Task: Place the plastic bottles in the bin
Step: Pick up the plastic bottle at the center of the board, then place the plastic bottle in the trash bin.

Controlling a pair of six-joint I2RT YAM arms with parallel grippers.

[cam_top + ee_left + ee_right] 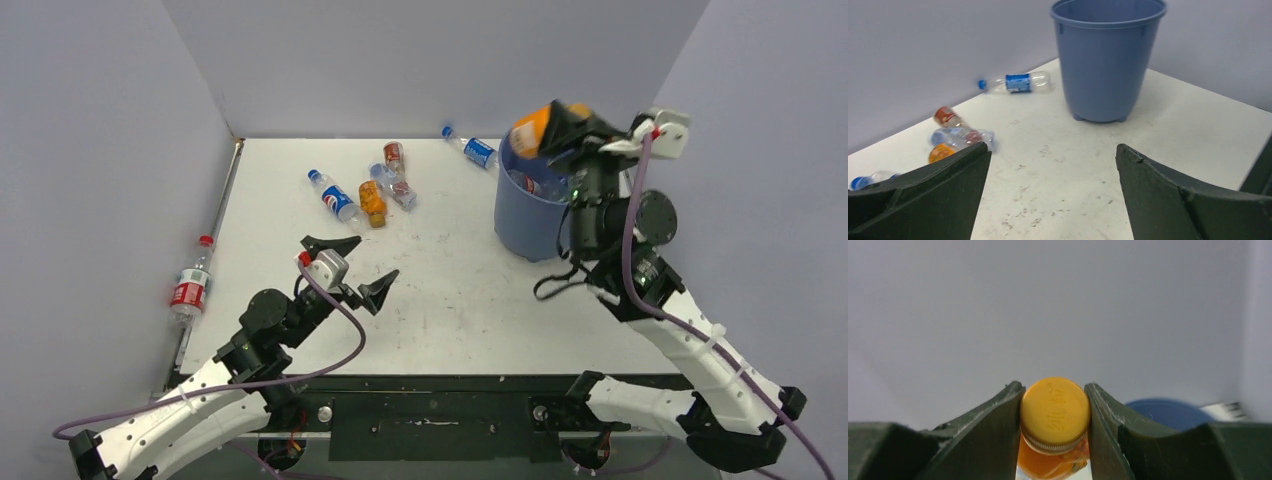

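Top view: right gripper [552, 122] upper right, clamped on an orange bottle [530, 132] above the bin [520, 225] rim. Left gripper [366, 262] lower left of centre, wide open, empty. Cluster of bottles [372, 200] upper centre on the table [450, 300], and a blue-label bottle [472, 148] just left of the bin.
Left wrist: fingers spread, nothing between them. Bin upper centre.
Right wrist: fingers pinch the bottle's yellow cap [1055, 410]. Bin rim lower right.

White arms [170, 425] with black joints [265, 310]; purple cables [345, 345]; dark green fingers [923, 200]
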